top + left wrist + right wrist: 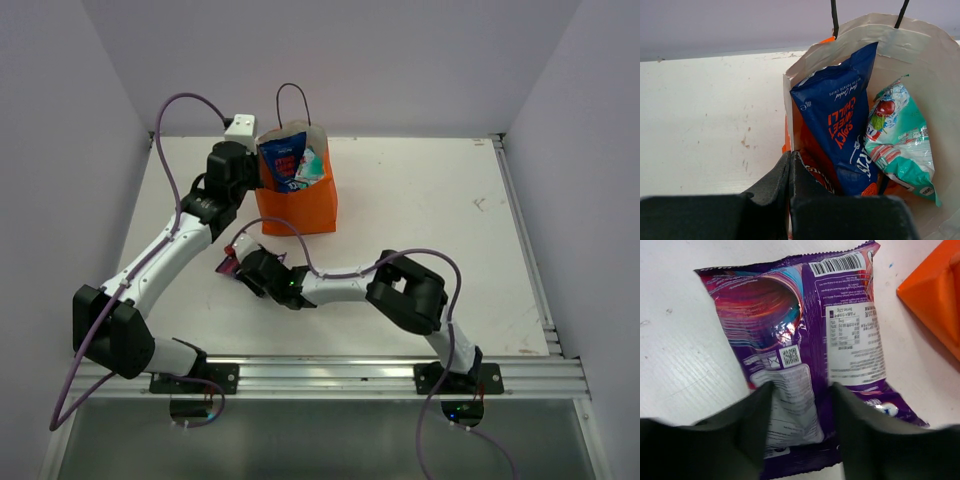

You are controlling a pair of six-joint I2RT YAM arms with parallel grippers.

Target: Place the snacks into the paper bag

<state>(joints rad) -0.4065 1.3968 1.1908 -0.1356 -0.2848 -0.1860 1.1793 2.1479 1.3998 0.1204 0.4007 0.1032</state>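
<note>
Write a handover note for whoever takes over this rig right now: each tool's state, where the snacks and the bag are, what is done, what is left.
Left tool: shut on the rim of the upright paper bag.
Right tool: open, fingers astride the purple pack, which lies flat on the table beside the bag.
Done: dark blue bag, teal pack and a red packet, partly hidden, are in the bag.
Left: grip the purple pack and drop it in. Whether a second red packet is inside cannot be told.

We see a blue packet (840,125) and teal packet (900,142) crowding the paper bag (300,208), left gripper (791,162) at its left rim; bare table (440,220) to the right.
</note>
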